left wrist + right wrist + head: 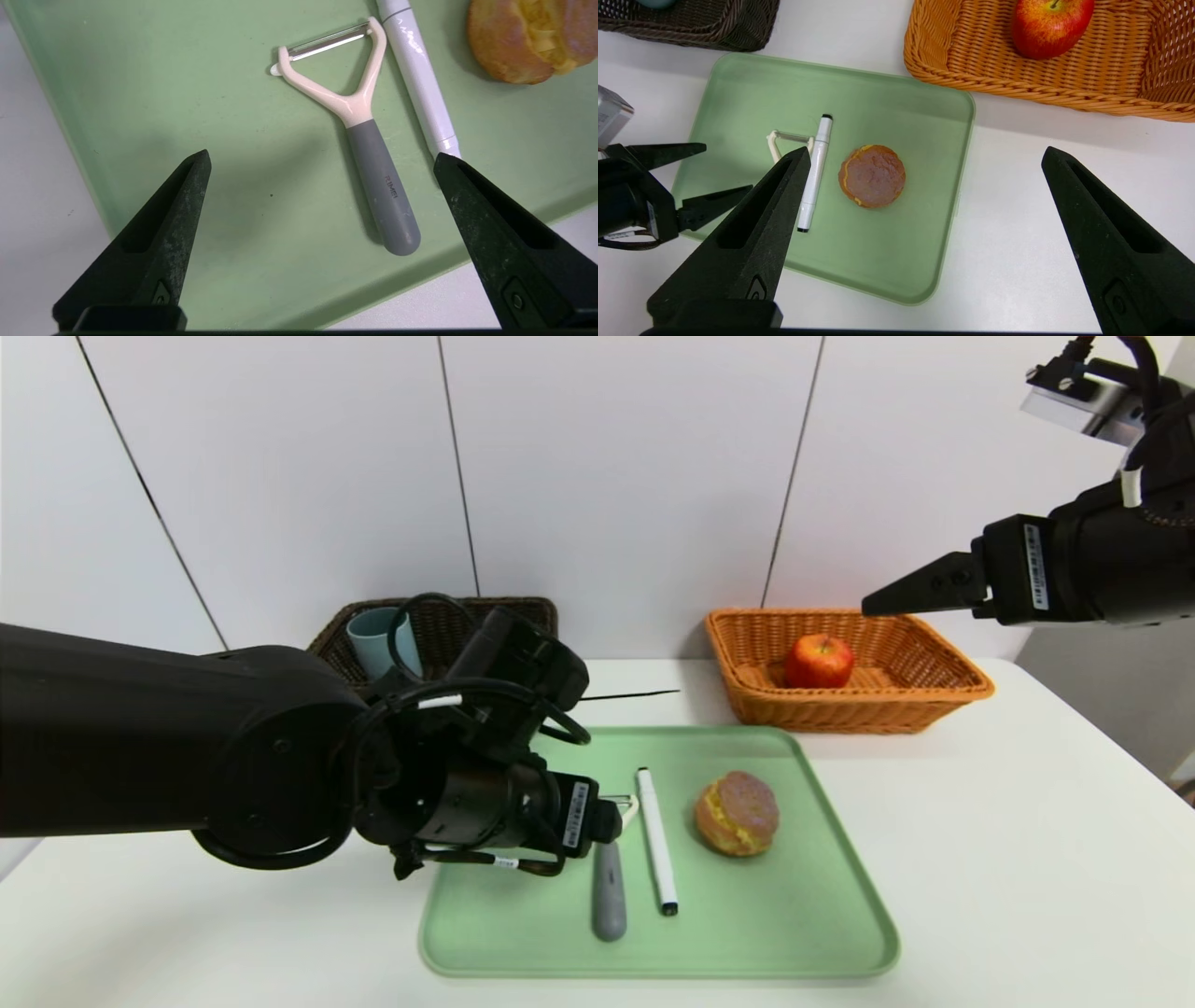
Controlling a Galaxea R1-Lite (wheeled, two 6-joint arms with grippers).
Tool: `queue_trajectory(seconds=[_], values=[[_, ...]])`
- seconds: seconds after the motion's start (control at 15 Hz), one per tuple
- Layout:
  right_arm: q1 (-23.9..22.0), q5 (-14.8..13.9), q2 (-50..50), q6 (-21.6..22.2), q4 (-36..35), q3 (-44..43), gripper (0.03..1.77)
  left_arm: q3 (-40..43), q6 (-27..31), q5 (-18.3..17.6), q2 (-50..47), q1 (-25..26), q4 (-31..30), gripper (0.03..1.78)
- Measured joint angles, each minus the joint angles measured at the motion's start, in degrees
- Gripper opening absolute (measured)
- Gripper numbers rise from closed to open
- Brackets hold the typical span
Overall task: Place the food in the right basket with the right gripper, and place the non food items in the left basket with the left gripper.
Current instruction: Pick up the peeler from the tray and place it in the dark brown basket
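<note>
On the green tray (794, 933): peeler (609, 887), pen (656, 840), bun (737, 813); apple (819, 661) in right basket (934, 695), cup (378, 639) in left basket (523, 616) | left wrist: left pincer (320, 161) wide, above peeler | right wrist: right pincer (924, 156) wide, empty, high over table (1017, 186)

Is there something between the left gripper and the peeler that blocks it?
Nothing visible does. The open left gripper hangs above the peeler on the green tray, with the pen's end under its right finger. The white pen lies close along one side of the peeler, not over it.
</note>
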Motion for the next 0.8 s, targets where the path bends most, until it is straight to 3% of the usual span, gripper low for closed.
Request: queue_trajectory(seconds=[0.13, 0.8], values=[[0.1, 0.0, 0.0, -0.1, -1.8, 1.1, 1.71, -0.7, -0.1, 2.4, 1.9, -0.4, 0.6, 1.69], [1.4, -0.1, -0.5, -0.1, -2.0, 2.1, 1.71, -3.2, -2.7, 3.0, 6.5, -1.5, 3.1, 1.69]])
